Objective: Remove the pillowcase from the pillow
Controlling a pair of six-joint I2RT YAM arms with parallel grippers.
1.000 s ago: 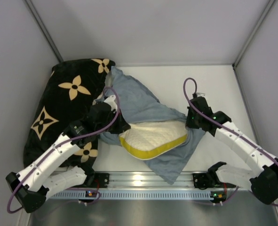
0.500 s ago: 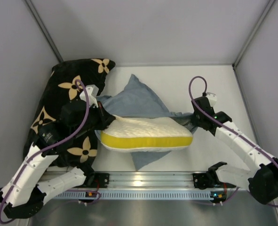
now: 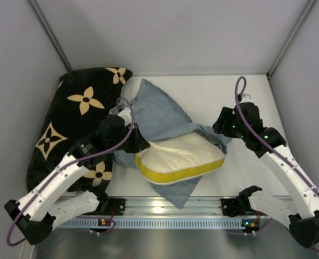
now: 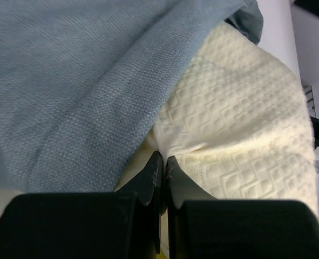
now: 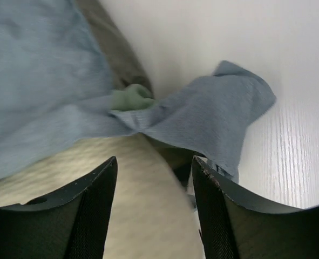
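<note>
On the white worktop (image 3: 245,97) we see one black cushion (image 3: 78,108) at left, crowding the left tool (image 4: 163,162), whose fingers are pressed together at the pillow's edge. One pillowcase (image 3: 156,110), blue-grey side out, covers only the far side of the one pillow (image 3: 183,154). The right tool (image 5: 154,159) hangs over both, fingers apart.

Black cushion (image 3: 75,116) with tan flowers
It lies at nine o'clock on the white surface (image 3: 213,89), against the left wall (image 3: 13,81).

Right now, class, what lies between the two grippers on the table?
In the top view, the pillow lies between the left gripper and the right gripper, the pillowcase draped behind it.
</note>
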